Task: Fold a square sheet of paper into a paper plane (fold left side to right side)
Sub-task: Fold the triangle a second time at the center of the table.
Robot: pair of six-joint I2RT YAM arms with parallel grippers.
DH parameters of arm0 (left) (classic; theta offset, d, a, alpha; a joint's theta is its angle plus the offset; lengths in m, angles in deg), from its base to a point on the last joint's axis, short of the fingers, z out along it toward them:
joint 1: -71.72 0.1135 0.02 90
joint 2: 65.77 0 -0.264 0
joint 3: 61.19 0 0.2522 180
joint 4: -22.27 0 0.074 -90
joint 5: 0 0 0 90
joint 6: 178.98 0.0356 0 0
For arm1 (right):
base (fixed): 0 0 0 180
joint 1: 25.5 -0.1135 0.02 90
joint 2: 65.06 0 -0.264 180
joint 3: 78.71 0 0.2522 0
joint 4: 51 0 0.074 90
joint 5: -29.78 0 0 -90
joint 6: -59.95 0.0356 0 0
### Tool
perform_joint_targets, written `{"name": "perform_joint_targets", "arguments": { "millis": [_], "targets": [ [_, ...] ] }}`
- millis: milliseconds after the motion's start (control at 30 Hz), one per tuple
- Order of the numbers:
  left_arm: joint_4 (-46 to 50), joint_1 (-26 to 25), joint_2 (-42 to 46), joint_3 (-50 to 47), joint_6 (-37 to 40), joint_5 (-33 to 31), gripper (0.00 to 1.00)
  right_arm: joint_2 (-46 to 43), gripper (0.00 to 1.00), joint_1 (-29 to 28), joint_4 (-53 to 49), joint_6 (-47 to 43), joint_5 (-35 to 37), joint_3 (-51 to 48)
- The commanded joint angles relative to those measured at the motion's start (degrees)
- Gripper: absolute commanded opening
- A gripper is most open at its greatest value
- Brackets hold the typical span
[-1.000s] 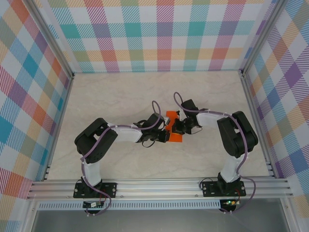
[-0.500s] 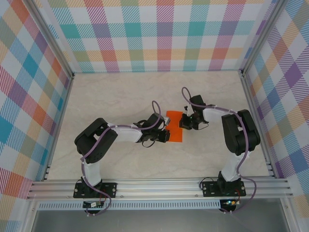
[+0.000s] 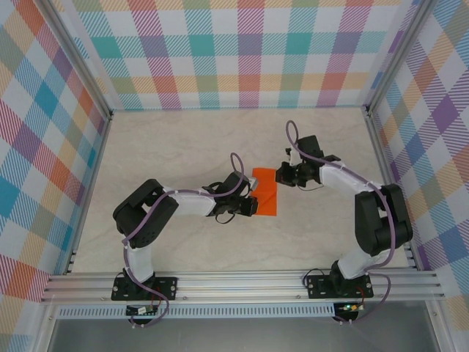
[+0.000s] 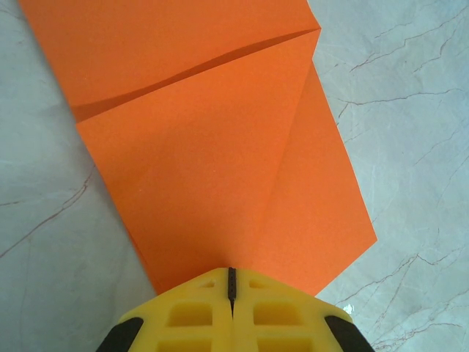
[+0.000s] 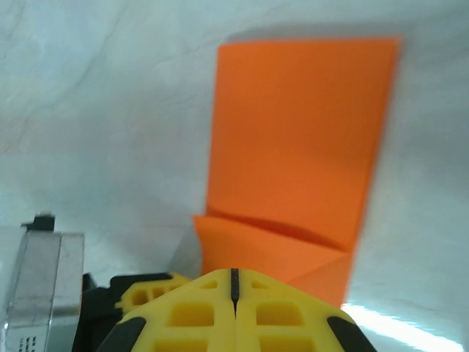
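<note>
The orange sheet of paper lies flat mid-table, folded into a narrow strip with a diagonal flap creased across one end. My left gripper is shut, and its yellow tips rest on the sheet's near left edge with nothing between them. My right gripper is shut too and sits just off the sheet's upper right side. In the right wrist view its tips point at the flap end of the paper, apart from it.
The pale marble table is boxed in by plaid walls and aluminium rails, with a rail along the front. Open tabletop lies to the left and behind the paper. Part of the left gripper shows low left in the right wrist view.
My right gripper has drawn back to the right, off the paper and to its right side. The left gripper and the paper have stayed put.
</note>
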Motion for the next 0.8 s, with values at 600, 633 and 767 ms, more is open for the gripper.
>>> {"name": "perform_joint_targets", "arguments": {
  "millis": [600, 633, 767],
  "targets": [
    [0.0, 0.4, 4.5, -0.4, -2.6, 7.3, 0.09, 15.2, 0.0, -2.0, -2.1, 1.9, 2.4, 1.7],
    [-0.1, 0.2, 4.5, -0.3, -2.6, 7.8, 0.09, 15.3, 0.0, -2.0, -2.1, 1.9, 2.4, 1.7],
    [0.4, 0.0, 3.0, 0.5, -2.2, 8.7, 0.09, 15.2, 0.0, -2.1, -2.4, 1.9, 2.6, 2.0]
  ]
}}
